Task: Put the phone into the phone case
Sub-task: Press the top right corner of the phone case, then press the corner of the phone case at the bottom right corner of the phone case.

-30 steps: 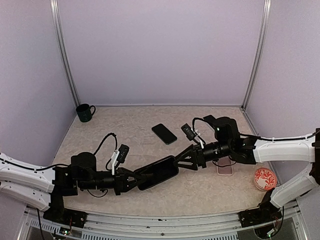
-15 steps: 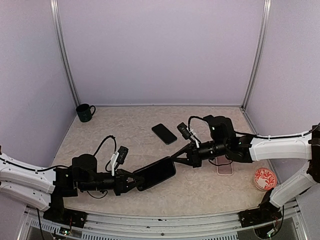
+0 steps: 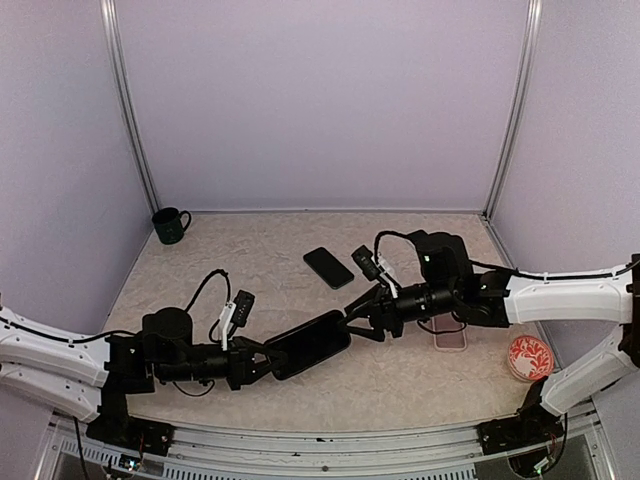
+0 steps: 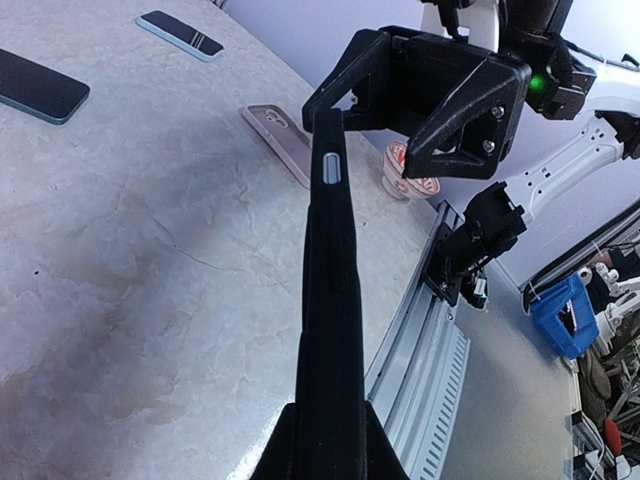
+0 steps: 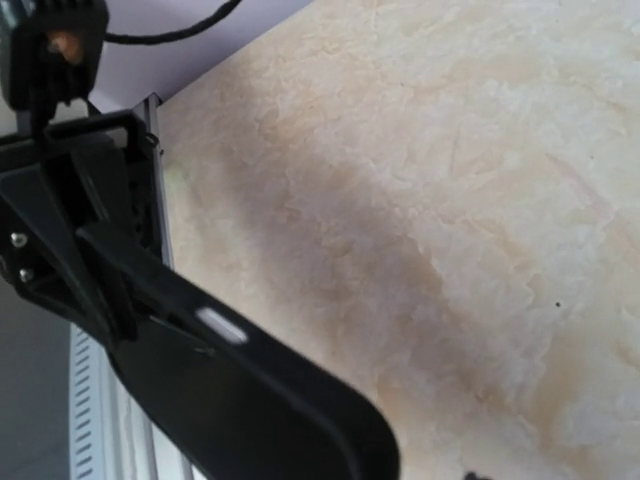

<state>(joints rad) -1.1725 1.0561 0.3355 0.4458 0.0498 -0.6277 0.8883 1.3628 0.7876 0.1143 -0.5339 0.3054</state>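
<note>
A black phone case (image 3: 310, 345) with a silver side button and a dark glossy face is held a little above the table. My left gripper (image 3: 268, 362) is shut on its near end. In the left wrist view the case (image 4: 328, 260) runs edge-on up from my left gripper (image 4: 328, 445). My right gripper (image 3: 352, 325) is open at the case's far end, its jaws standing wide beside the case tip in the left wrist view (image 4: 365, 135). The right wrist view shows the case (image 5: 230, 390) close up; its own fingers are out of frame. A dark phone (image 3: 329, 267) lies flat behind.
A pink case (image 3: 450, 338) lies under my right arm, also in the left wrist view (image 4: 285, 140). A red and white bowl (image 3: 529, 356) sits at the right edge. A green mug (image 3: 170, 225) stands far left. Another flat dark device (image 4: 180, 33) lies further back.
My right gripper has shifted slightly left, staying at the far end of the case. The case and my left gripper have edged slightly left.
</note>
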